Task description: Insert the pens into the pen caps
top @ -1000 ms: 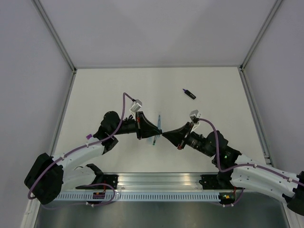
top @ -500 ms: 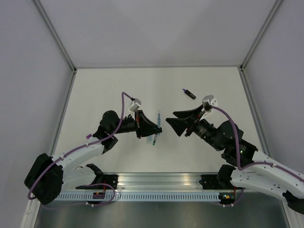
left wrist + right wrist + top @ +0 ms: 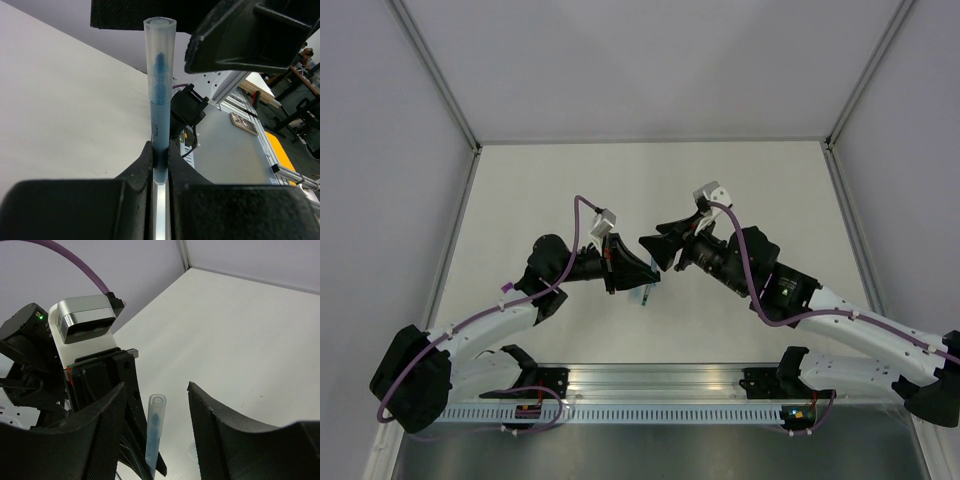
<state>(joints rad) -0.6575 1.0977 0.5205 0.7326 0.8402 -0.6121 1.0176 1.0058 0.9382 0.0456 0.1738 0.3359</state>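
Pinching the thin blue pen [image 3: 160, 125] low on its barrel, my left claw [image 3: 160, 152] holds it upright in its own wrist view. The capped end points toward 12 o'clock, which leaves that end standing free of the fingers. A clear cap [image 3: 159, 45] sits over the blue tip and looks seated, though I can't tell whether it is pushed fully home. My right claw [image 3: 156, 387] is spread wide, with one finger at 9 o'clock and one at 3 o'clock of the cap, touching neither side. I judge it is placed there to give the cap a final press or to back away from it. From above, both claws meet near the middle of the surface [image 3: 770, 180], the left arm reaching in from 8 o'clock and the right from 4 o'clock. I see another thin pen, with a green end, on the surface below my left claw; the right arm may hide some.
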